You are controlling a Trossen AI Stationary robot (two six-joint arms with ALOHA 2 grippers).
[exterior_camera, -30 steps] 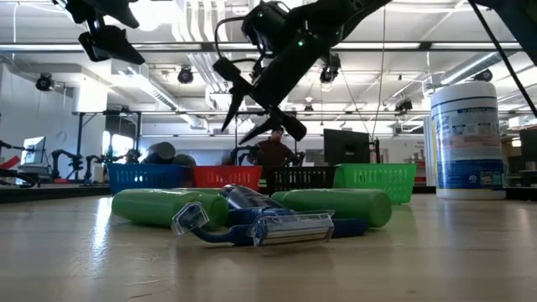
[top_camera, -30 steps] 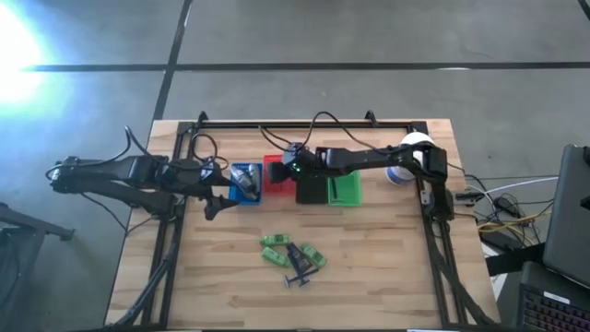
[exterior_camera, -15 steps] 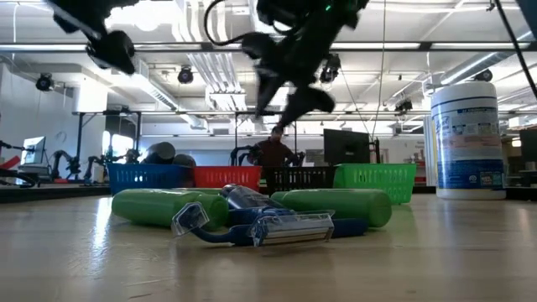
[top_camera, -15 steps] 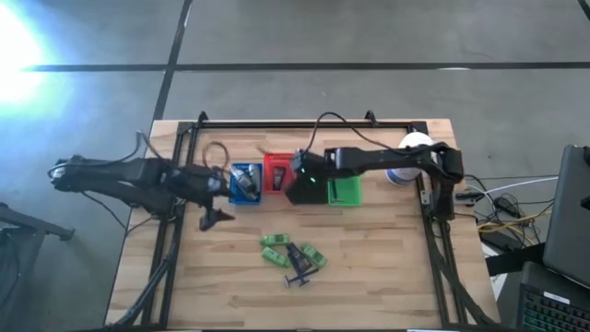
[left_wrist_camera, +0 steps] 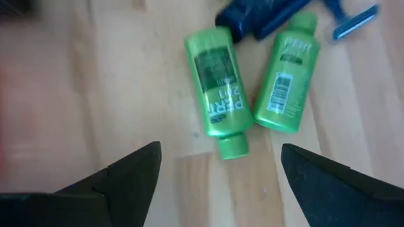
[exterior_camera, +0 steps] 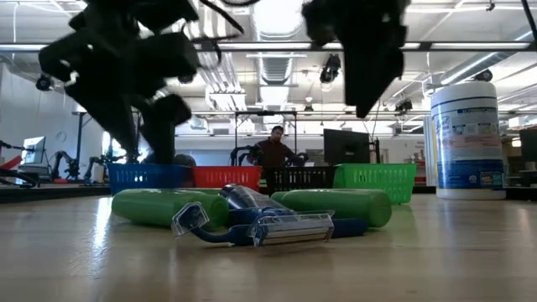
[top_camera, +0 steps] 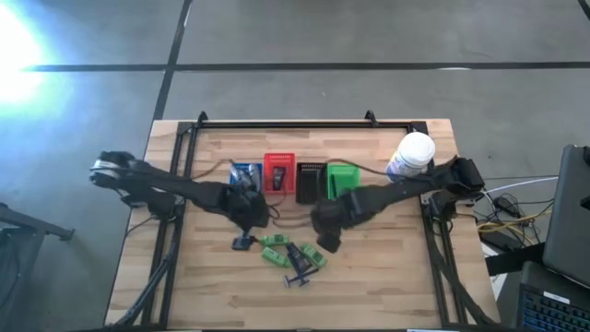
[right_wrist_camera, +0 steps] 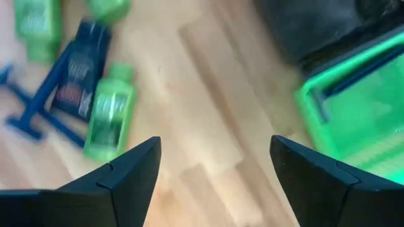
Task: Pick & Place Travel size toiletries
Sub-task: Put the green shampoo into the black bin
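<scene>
The toiletries lie in a small heap near the table's middle: green bottles (top_camera: 277, 257), a dark packet (top_camera: 295, 251) and two blue razors (top_camera: 297, 275). In the low view the green bottles (exterior_camera: 164, 205) lie on their sides with the razors (exterior_camera: 268, 228) in front. My left gripper (top_camera: 243, 235) hovers open just left of the heap; its wrist view shows two green bottles (left_wrist_camera: 214, 88) ahead of the open fingers (left_wrist_camera: 219, 151). My right gripper (top_camera: 324, 238) hovers open just right of the heap, a green bottle (right_wrist_camera: 110, 116) and the dark packet (right_wrist_camera: 79, 72) beyond its fingers (right_wrist_camera: 214, 142).
A row of small baskets stands behind the heap: blue (top_camera: 245, 177), red (top_camera: 279, 172), black (top_camera: 311, 180), green (top_camera: 343, 180). A white round container (top_camera: 412, 155) stands near the far right corner. Bare wood lies toward the near edge. A person stands in the room beyond (exterior_camera: 275, 151).
My left gripper has moved from beside the blue basket toward the near edge and rightward, down to the heap's left side. My right gripper has left the red and black baskets and come toward the near edge, to the heap's right side. The toiletries have not moved.
</scene>
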